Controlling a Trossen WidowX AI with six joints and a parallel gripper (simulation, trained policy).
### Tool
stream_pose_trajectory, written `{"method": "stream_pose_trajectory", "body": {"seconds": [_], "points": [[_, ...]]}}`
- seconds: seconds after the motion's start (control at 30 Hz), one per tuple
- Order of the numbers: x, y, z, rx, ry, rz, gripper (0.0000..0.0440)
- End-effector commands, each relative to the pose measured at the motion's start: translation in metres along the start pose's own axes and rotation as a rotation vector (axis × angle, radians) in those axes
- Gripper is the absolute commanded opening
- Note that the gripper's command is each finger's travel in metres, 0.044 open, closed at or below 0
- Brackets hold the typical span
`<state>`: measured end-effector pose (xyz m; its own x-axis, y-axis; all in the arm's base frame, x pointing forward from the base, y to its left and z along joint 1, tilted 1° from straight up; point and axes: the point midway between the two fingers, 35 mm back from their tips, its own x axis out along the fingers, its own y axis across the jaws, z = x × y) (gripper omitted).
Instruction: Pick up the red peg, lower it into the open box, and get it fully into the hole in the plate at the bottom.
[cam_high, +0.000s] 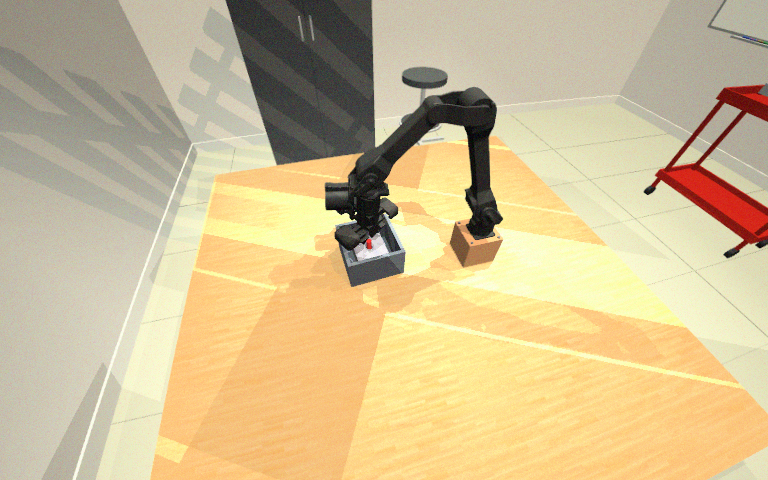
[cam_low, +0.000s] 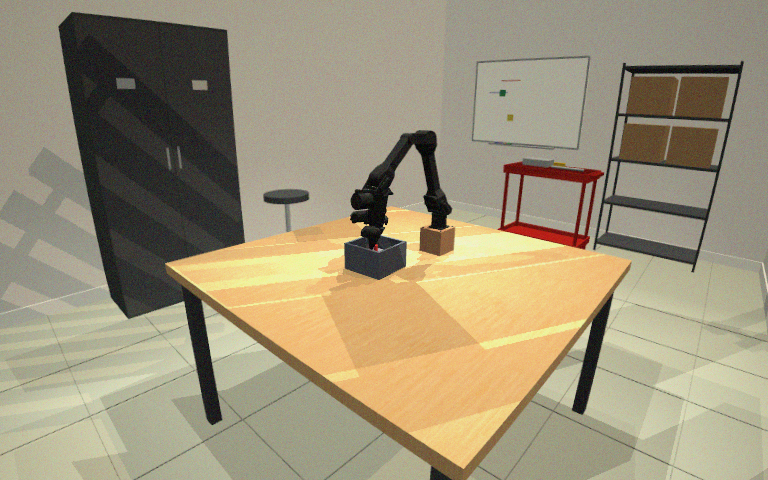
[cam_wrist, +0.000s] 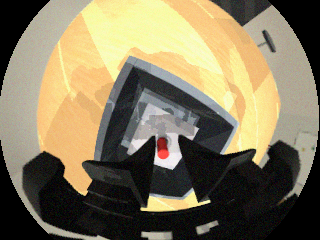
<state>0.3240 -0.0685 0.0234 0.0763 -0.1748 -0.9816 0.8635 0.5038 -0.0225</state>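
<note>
"Where's the peg?"

"In the box, upright at the plate's hole. The gripper stands partly open, holding nothing."

"Finished?"

"Probably nearly; full depth I can't tell."

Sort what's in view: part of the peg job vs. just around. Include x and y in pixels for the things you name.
Job:
- red peg (cam_high: 369, 243) (cam_low: 376, 247) (cam_wrist: 163, 149), inside the open box
- open box (cam_high: 377, 272) (cam_low: 376, 264) (cam_wrist: 111, 112)
- white plate (cam_high: 378, 250) (cam_wrist: 172, 160) at its bottom
- arm (cam_high: 481, 158) (cam_low: 431, 169) with its jaws, parted around the peg

Just around:
- dark cabinet (cam_high: 322, 84) (cam_low: 152, 130)
- stool (cam_high: 424, 76) (cam_low: 286, 196) (cam_wrist: 269, 41)
- red cart (cam_high: 719, 198) (cam_low: 552, 172)
- whiteboard (cam_low: 543, 107)
- shelf rack (cam_low: 682, 69)
- cardboard boxes (cam_low: 651, 96)
</note>
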Motion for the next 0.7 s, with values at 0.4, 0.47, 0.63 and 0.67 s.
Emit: {"method": "stream_pose_trajectory", "body": {"seconds": [0.4,0.47,0.63,0.67], "points": [[0.004,0.021,0.045,-0.027,-0.051,0.028,0.0438],[0.002,0.024,0.053,-0.022,-0.071,0.041,0.044],[-0.002,0.027,0.073,-0.005,-0.117,0.062,0.044],[-0.003,0.028,0.077,-0.001,-0.127,0.065,0.044]]}}
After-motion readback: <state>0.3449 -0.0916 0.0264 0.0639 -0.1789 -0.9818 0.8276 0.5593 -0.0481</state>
